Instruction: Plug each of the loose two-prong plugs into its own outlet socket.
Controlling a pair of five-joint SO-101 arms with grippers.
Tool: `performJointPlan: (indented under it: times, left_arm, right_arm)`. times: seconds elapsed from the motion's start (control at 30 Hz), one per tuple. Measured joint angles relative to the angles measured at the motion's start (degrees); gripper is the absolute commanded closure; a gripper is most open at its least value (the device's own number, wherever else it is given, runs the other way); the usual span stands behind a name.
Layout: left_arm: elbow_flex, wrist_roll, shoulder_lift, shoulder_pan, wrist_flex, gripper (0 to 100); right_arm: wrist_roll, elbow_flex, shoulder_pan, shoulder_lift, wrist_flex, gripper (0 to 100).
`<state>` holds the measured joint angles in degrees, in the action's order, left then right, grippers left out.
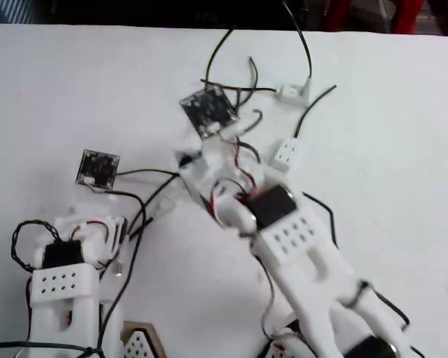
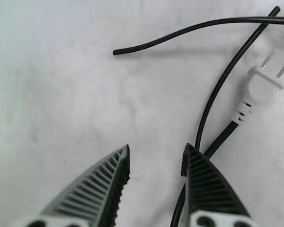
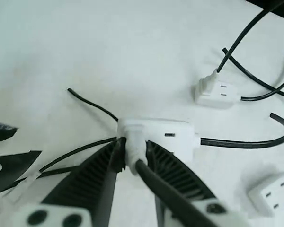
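Currently: right jaws clamped on a white two-prong plug (image 3: 134,150); left jaws open over the white desk (image 2: 61,94), holding nothing.
The held plug butts against a white rectangular outlet block (image 3: 163,135) about mid-desk; can't tell whether the prongs are in. A second small white outlet socket (image 3: 217,92) lies nearer the far edge with a black-corded plug at one end. A third white outlet block (image 3: 273,191) sits just right of the held one. A loose white two-prong plug on black cord (image 2: 258,85) lies flat ahead of the left jaws, prongs exposed, toward the near-left corner. A black square camera board (image 1: 209,110) is mounted on the right arm, and another on the left arm.
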<state>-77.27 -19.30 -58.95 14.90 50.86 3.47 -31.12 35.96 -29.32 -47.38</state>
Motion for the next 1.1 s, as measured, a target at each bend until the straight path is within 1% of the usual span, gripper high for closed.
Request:
performJointPlan:
  times: [0.23, 0.3, 0.37, 0.43, 0.5, 0.6, 0.7, 0.8, 0.9, 1.0, 1.1]
  left_arm:
    - [0.00, 0.00, 0.00, 0.00, 0.00, 82]
    - [0.00, 0.00, 0.00, 0.00, 0.00, 82]
    - [0.00, 0.00, 0.00, 0.00, 0.00, 82]
    - [0.00, 0.00, 0.00, 0.00, 0.00, 82]
    - [0.00, 0.00, 0.00, 0.00, 0.00, 82]
    - [0.00, 0.00, 0.00, 0.00, 0.00, 82]
    - [0.00, 0.00, 0.00, 0.00, 0.00, 82]
    - [0.00, 0.00, 0.00, 0.18, 0.00, 82]
    - [0.00, 0.00, 0.00, 0.35, 0.00, 82]
    - [0.00, 0.00, 0.00, 0.79, 0.00, 82]
    - [0.00, 0.00, 0.00, 3.52, -0.53, 82]
  right_arm:
    - [4.13, 0.18, -3.08, 16.79, 21.98, 97.4]
    - [4.31, 1.41, -3.69, 20.84, 24.18, 93.1]
    - [4.31, 3.34, -4.04, 24.62, 24.18, 86.5]
    - [4.31, 5.27, -4.48, 26.11, 22.68, 80.7]
    - [4.31, 7.21, -4.66, 26.20, 19.69, 77.4]
    - [4.31, 8.26, -4.48, 24.88, 13.10, 76.9]
    - [4.31, 8.35, -3.78, 20.31, 5.27, 76.9]
    - [4.31, 8.35, -1.32, 16.26, -4.04, 76.6]
    - [4.48, 8.35, 2.81, 14.68, -12.13, 76.5]
    - [6.86, 5.54, 7.38, 14.68, -14.07, 76.5]
    - [10.20, 2.37, 10.81, 16.18, -12.40, 74.1]
